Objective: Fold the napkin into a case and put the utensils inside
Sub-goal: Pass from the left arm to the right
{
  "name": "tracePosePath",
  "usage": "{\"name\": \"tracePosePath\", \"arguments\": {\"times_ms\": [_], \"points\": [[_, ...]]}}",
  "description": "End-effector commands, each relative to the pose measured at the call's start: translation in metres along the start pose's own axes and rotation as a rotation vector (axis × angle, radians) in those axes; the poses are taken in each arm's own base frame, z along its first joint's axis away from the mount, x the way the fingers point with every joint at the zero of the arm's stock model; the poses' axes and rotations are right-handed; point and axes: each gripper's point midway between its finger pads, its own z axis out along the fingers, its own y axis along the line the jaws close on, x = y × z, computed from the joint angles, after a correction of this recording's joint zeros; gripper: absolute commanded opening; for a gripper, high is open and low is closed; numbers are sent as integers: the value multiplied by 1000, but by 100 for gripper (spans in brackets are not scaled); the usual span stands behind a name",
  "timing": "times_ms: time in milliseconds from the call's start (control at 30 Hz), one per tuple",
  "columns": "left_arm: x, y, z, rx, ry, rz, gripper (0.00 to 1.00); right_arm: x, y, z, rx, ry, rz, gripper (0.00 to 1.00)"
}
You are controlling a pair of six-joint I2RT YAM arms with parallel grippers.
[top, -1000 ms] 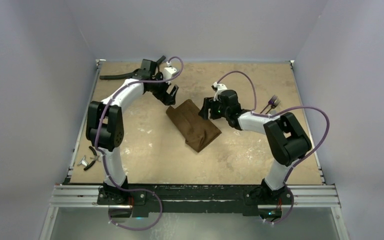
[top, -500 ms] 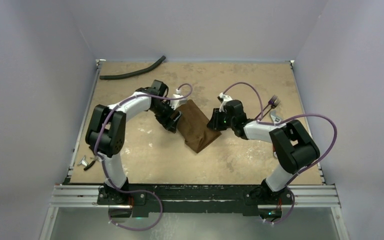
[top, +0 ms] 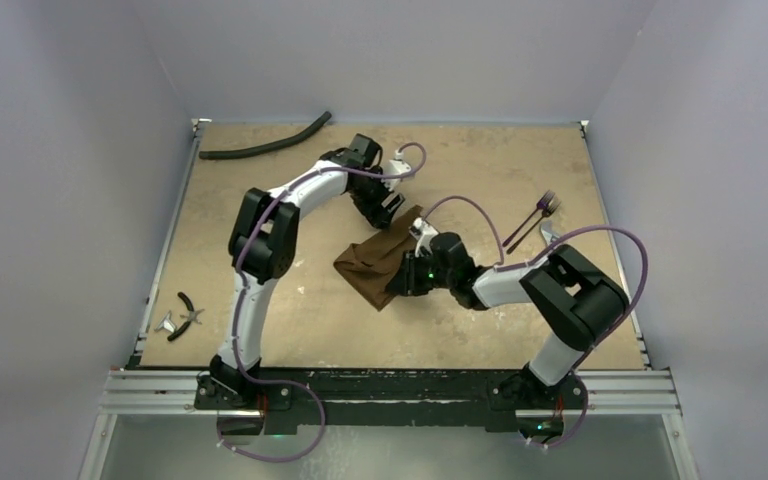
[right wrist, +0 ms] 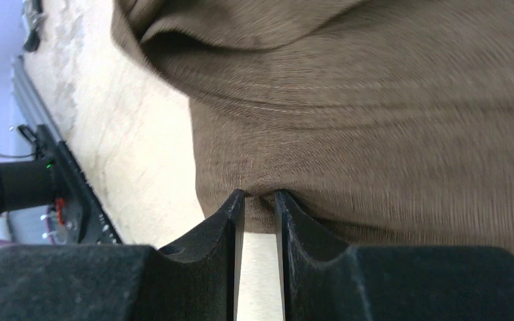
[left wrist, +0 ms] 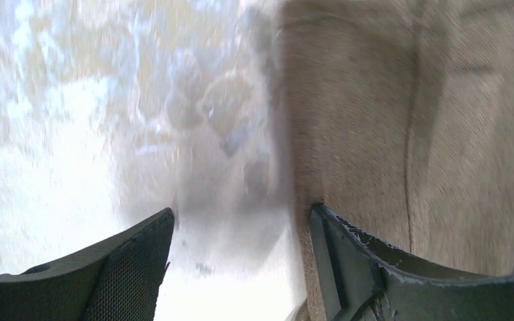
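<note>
Right gripper (right wrist: pixel 260 195) pinches the napkin (right wrist: pixel 388 134), seemingly limp cloth, at its hem; left gripper (left wrist: pixel 241 217) gapes empty astride its far edge.

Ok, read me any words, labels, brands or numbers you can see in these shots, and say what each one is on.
None: no text can be read in any view.
The napkin, utensils, hose and table show no lettering.
The wrist views are blurred and show mostly cloth, table and fingers.
</note>
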Motion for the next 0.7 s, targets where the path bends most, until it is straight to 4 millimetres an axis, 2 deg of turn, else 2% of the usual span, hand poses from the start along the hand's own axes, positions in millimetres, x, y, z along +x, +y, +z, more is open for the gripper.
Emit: {"name": "tracePosePath", "arguments": {"times_ms": [0, 133, 200, 300, 367, 433, 533, 600, 667], "points": [[-27, -12, 2, 45, -5, 67, 73, 4, 32, 7, -105, -20, 49, 27], [-34, -17, -22, 40, 17, 143, 77, -7, 38, -12, -82, -59, 34, 32], [-40, -15, -44, 4, 10, 186, 82, -22, 45, -25, -83, -102, 5, 33], [-52, -18, -79, -30, -13, 221, 96, -40, 52, -38, -93, -146, 0, 32], [-55, -25, -102, -38, -28, 235, 99, -50, 55, -42, -94, -173, 4, 31], [-52, -36, -119, -25, -40, 255, 99, -57, 52, -42, -77, -194, 22, 24], [-38, -53, -138, -1, -43, 294, 98, -61, 31, -35, -27, -202, 99, 0], [-38, -58, -152, -12, -59, 324, 99, -67, 19, -35, -45, -208, 141, 0], [-52, -56, -173, -68, -108, 343, 99, -77, 14, -38, -44, -242, 144, 3]]}}
